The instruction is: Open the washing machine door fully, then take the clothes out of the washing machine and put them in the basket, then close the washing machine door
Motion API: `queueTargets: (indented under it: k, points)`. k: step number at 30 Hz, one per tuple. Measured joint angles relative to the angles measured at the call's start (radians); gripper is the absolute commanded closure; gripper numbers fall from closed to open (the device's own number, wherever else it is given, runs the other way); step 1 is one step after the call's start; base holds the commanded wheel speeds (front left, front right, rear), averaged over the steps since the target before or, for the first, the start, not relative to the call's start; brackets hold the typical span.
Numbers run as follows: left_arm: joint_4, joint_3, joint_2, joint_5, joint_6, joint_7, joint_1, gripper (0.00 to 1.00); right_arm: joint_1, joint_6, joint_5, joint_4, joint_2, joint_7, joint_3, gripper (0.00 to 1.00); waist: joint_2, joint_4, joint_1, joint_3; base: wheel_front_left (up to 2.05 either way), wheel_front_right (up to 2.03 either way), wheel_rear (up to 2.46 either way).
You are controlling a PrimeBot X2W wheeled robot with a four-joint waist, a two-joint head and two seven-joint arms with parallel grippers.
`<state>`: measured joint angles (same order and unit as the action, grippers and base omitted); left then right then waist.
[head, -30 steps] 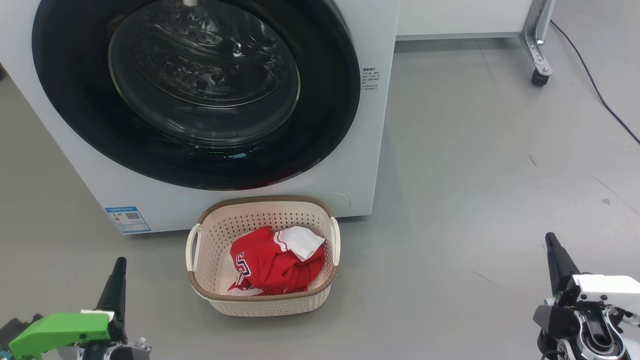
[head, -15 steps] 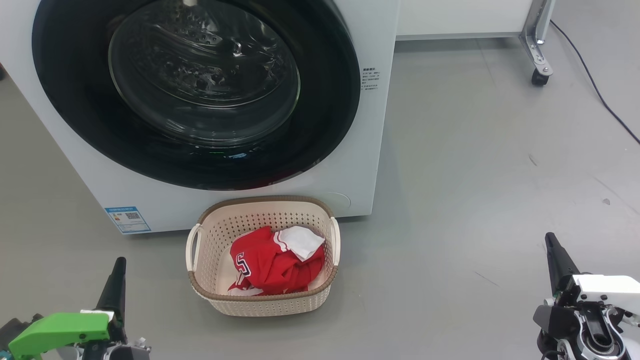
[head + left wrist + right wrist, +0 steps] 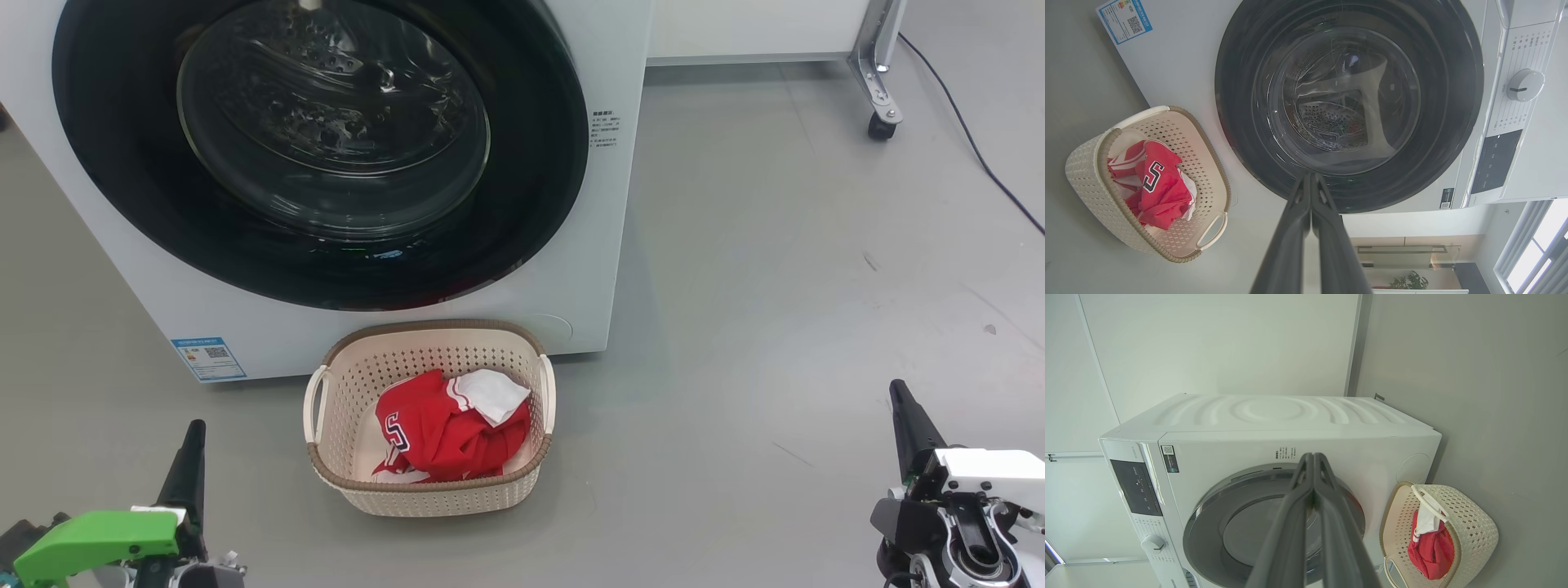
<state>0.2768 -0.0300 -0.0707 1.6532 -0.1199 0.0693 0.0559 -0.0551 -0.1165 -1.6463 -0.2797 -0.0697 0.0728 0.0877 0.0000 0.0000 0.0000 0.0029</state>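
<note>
Left claw [image 3: 1310, 176] pressed together, pinching nothing, hanging low on the left, well short of the washing machine [image 3: 571, 278]. Right claw [image 3: 1313, 456] the same: fingers tight together, empty, low on the right over bare floor [image 3: 775, 286]. Washing machine door [image 3: 326, 147] looking shut, black rim sitting flush against the white front in the right wrist view, no gap to be made out. Clothes [image 3: 441, 433] bunched in the basket [image 3: 441, 498]: red jersey with white lettering, white piece on top toward the far right corner. Basket on the floor just in front of the machine, right below the door. Through the glass, perforated steel drum [image 3: 1331, 118] and plenty of reflections, no fabric to pick out, though hard to be sure with that glare. By the look of it, unloading done and door closed, so every step accounted for. Nothing apparent left to do, barring a stray garment hidden behind the reflections.
</note>
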Motion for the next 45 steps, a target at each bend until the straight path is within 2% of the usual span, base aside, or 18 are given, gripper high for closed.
queueTargets:
  k: [45]
  points:
    - [-0.001,-0.002,0.002,0.0,0.0,0.0,0.0,1.0,0.0,0.0,0.001,0.002,0.003,0.001,0.003,1.0,0.0,0.0,0.0,0.0,0.0,0.0,0.0]
